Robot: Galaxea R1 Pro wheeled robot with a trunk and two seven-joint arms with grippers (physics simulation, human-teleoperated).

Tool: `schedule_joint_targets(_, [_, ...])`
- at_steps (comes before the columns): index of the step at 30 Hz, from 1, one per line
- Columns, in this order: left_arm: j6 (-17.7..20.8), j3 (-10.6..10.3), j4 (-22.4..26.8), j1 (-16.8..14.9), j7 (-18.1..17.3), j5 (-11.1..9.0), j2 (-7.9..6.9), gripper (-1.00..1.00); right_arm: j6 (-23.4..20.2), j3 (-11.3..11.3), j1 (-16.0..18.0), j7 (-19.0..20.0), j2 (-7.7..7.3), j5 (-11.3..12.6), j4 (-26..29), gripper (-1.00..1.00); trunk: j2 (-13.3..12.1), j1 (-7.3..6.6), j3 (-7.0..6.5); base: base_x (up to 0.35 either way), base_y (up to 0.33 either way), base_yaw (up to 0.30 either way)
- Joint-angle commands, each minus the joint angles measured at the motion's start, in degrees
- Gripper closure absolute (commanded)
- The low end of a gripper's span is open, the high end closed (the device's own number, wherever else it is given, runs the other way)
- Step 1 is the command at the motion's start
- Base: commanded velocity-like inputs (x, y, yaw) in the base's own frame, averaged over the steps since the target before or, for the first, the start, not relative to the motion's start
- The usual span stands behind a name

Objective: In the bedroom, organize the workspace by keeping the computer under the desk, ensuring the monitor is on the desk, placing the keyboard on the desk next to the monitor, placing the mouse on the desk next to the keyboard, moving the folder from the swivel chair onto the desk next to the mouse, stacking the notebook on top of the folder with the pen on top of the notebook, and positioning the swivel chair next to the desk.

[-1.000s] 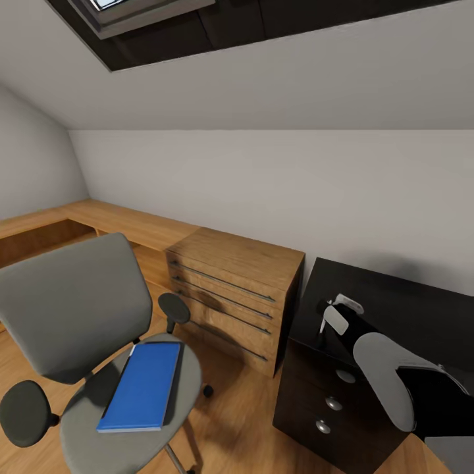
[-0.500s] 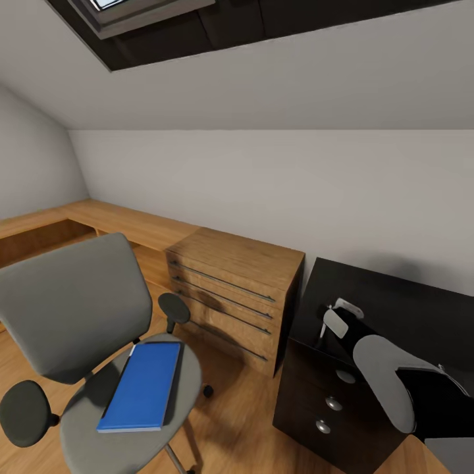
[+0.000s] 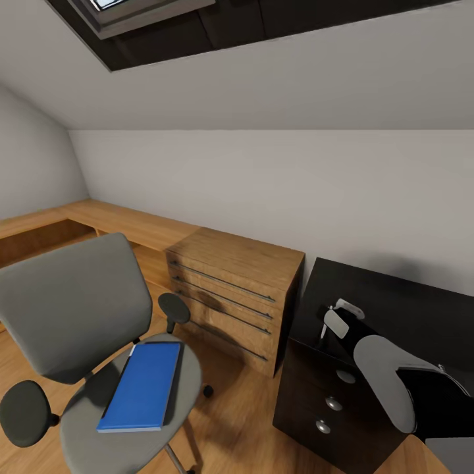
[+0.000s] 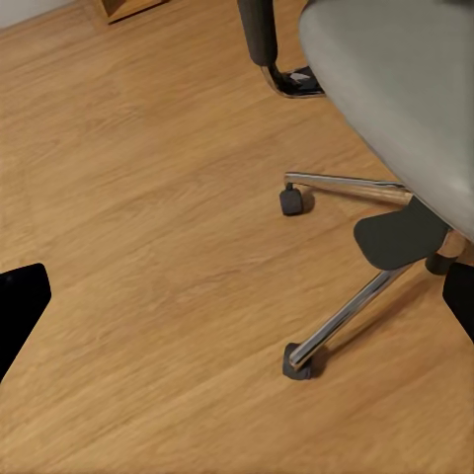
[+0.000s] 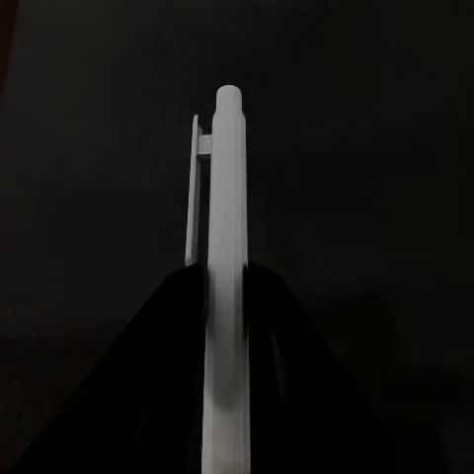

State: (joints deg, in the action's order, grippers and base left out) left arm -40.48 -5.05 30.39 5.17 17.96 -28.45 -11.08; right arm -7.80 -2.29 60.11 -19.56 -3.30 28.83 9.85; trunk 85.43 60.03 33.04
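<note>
Over the last second the right gripper (image 3: 334, 315), clamped on the pen (image 5: 225, 276), is lowered slightly toward the desk (image 3: 395, 299), while the folder (image 3: 142, 386) is left on the swivel chair (image 3: 69, 309), so stacking seems premature.

no readable text (labels, numbers, signs)

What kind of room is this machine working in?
Probably an attic room used as a home office: a sloped ceiling with a skylight, a grey swivel chair, a black desk and a wooden dresser.
</note>
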Motion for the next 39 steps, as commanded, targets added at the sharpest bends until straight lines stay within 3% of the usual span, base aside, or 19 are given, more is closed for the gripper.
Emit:
schedule_joint_targets(1, [-0.12,-0.48,0.11,0.01,0.50,-0.25,-0.09,-1.00,-0.38,-0.25,0.00,-0.04,0.02,-0.10,0.15,1.00,0.03,0.00,0.04,0.000,0.000,0.000])
schedule_joint_targets(2, [-0.12,-0.48,0.11,0.01,0.50,-0.26,-0.09,-1.00,-0.38,-0.25,0.00,-0.04,0.01,-0.10,0.15,1.00,0.03,0.00,0.04,0.000,0.000,0.000])
schedule_joint_targets(3, [-0.12,-0.48,0.11,0.01,0.50,-0.24,-0.09,-1.00,-0.38,-0.25,0.00,-0.04,-0.01,-0.10,0.16,-1.00,0.03,0.00,0.04,0.000,0.000,0.000])
schedule_joint_targets(30, [-0.12,-0.48,0.11,0.01,0.50,-0.27,-0.07,-1.00,-0.29,-0.21,0.00,0.06,-0.13,-0.16,0.38,-1.00,0.03,0.00,0.04,0.000,0.000,0.000])
schedule_joint_targets(34, [-0.09,-0.53,0.11,0.01,0.50,-0.29,-0.05,-1.00,-1.18,0.01,-0.01,-0.09,-0.18,-1.93,2.87,-1.00,0.03,0.00,0.04,0.000,0.000,0.000])
schedule_joint_targets(39, [-0.05,-0.56,0.11,0.01,0.50,-0.25,-0.01,-1.00,-5.79,0.09,-0.25,-0.12,-0.15,-4.59,5.28,-1.00,0.03,0.00,0.04,0.000,0.000,0.000])
